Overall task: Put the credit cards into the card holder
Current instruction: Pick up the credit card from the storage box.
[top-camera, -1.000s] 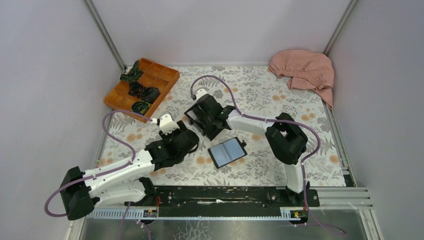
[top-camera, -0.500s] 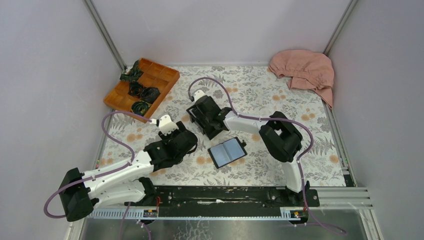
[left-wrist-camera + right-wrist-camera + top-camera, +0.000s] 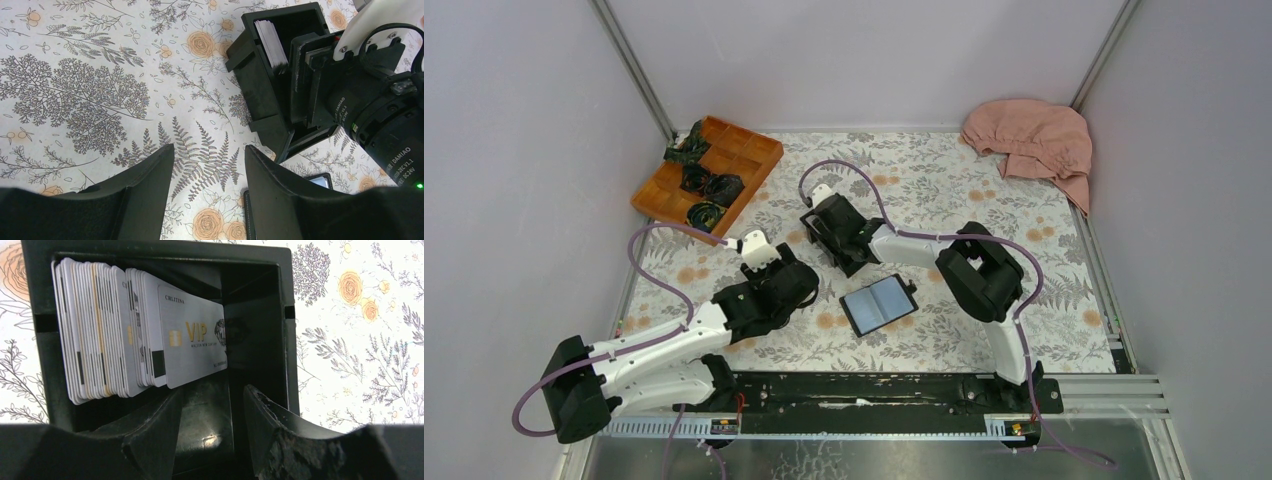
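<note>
Cards (image 3: 100,330) stand on edge, packed against one wall of the box (image 3: 260,95); none is in the holder (image 3: 879,305) yet, so I judge the task barely begun. The holder lies spread flat on the table (image 3: 944,180), pockets up, just nearer the arm bases than the box; presumably so a card can slide in with no second hand prying it apart.

Right gripper (image 3: 210,397) is down inside the box, in the free half beside the pack; fingers (image 3: 150,440) parted, nothing between them that I can see. One card, the VIP card (image 3: 192,342), leans off the pack toward the gap, its lower edge just past the tips; that lean makes it the pickable one, since the rest sit too tight for a finger to get behind. Whether either tip touches it I cannot tell.

Left gripper (image 3: 207,150) hangs well above bare table just beside the box, fingers (image 3: 145,190) released and empty; I read it as parked there to steady the box or the holder if either skids, though it touches neither now.

Next I'd want one finger on each face of the VIP card before squeezing; the risk is pinching two cards, or dragging the box across the table.
</note>
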Motion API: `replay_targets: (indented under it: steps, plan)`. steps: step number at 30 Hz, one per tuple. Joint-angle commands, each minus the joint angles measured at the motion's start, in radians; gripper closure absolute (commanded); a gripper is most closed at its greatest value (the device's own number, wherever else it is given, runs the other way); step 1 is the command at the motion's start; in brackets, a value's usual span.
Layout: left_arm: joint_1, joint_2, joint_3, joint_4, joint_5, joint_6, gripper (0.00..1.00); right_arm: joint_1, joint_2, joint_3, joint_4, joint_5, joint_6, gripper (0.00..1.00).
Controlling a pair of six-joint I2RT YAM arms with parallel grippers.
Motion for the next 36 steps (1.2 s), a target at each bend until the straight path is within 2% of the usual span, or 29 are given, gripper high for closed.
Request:
replay_targets:
  steps: [1,14,36]
  plan:
    - [0.007,-0.011,-0.016,0.043,-0.029,0.016,0.38,-0.005,-0.081,-0.015,0.050,0.048,-0.040,0.45]
    - [0.006,-0.007,-0.018,0.043,-0.023,0.010,0.38,-0.005,-0.071,0.009,0.056,0.103,-0.116,0.52]
    - [0.006,0.005,-0.028,0.052,-0.017,-0.001,0.38,-0.003,-0.088,-0.021,0.105,-0.007,-0.143,0.54]
